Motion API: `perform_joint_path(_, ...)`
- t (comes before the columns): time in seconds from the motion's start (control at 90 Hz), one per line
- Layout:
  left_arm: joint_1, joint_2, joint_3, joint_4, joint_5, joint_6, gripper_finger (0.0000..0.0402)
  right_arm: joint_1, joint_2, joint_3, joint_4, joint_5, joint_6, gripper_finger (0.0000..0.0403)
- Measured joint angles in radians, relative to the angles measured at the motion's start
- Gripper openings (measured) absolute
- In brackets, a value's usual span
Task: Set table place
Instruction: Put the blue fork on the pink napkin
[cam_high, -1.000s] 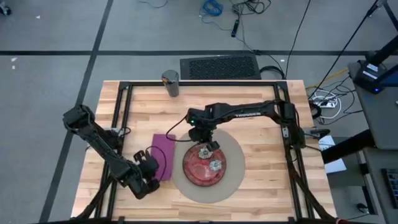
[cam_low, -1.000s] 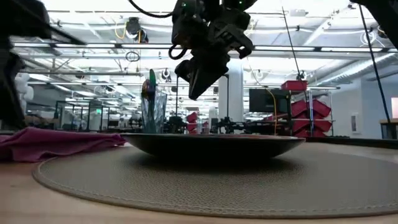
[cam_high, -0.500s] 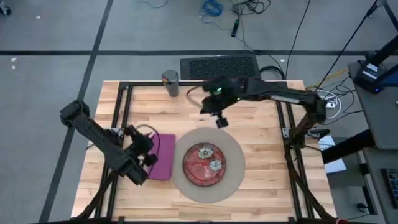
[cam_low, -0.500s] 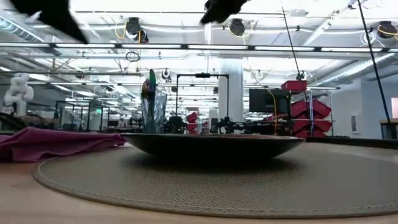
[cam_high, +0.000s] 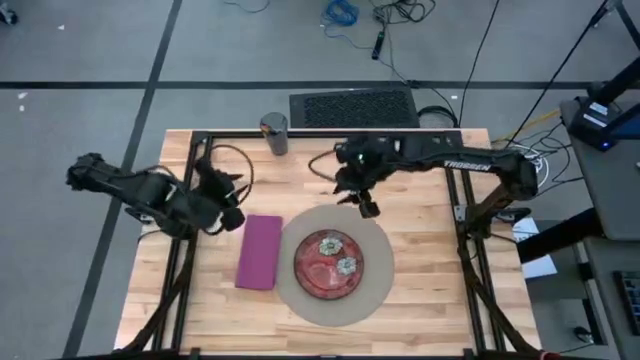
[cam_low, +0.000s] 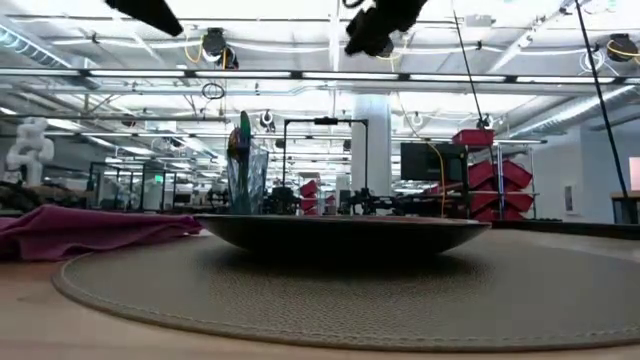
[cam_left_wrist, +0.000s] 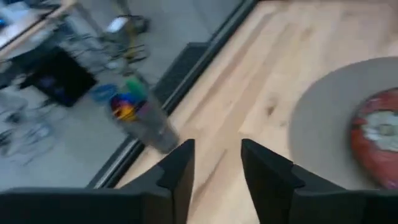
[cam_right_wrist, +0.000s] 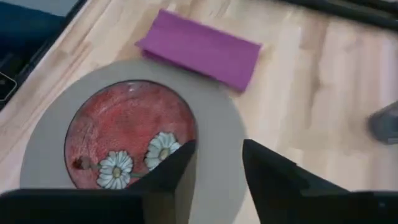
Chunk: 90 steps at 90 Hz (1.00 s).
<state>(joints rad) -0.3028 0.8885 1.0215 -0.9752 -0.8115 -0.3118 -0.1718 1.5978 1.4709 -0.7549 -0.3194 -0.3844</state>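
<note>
I see the wooden surface (cam_high: 420, 300) filling the middle of my overhead camera, with its black rail frame (cam_high: 190, 190) round it and grey floor on every side. Centred toward its near half lies the round beige mat (cam_high: 372, 240), which I use as my landmark. On the mat sits the red plate (cam_high: 328, 264) with white daisies painted on it, roughly at the mat's centre. Just beside the mat's left edge, flat on the wood, lies the folded purple napkin (cam_high: 258, 252), not touching the plate. Well beyond the mat, at the far edge of the surface, stands a cup (cam_high: 274, 133) holding coloured items. The right gripper (cam_high: 366, 205) hangs in the air over the mat's far rim, its fingers (cam_right_wrist: 171, 174) parted with nothing between them. The left gripper (cam_high: 228, 205) is raised above the wood off the mat's far-left side, beyond the napkin, its fingers (cam_left_wrist: 180, 171) likewise spread and empty, pointing toward the cup.
</note>
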Motion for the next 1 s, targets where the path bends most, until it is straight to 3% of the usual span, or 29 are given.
perform_joint_path(0.2,0.188,-0.013,-0.070,0.032,0.124,0.221,0.0138,0.039,0.001,-0.244,0.218,0.001,0.062,0.0130)
perform_joint_path(0.422,0.406,-0.013,-0.195,0.377,0.340,0.451,0.0138,0.073,0.001,-0.459,0.484,-0.001,0.127,0.0130)
perform_joint_path(0.556,0.541,-0.033,-0.240,0.524,0.524,0.515,0.0138,0.076,0.001,-0.535,0.582,-0.004,0.159,0.0130)
perform_joint_path(0.789,0.746,-0.033,-0.300,0.626,0.788,0.562,0.0138,0.076,0.001,-0.612,0.707,-0.026,0.165,0.0130)
perform_joint_path(1.0,0.858,-0.003,-0.320,0.689,0.843,0.626,0.0138,0.076,0.001,-0.654,0.827,-0.031,0.183,0.0130)
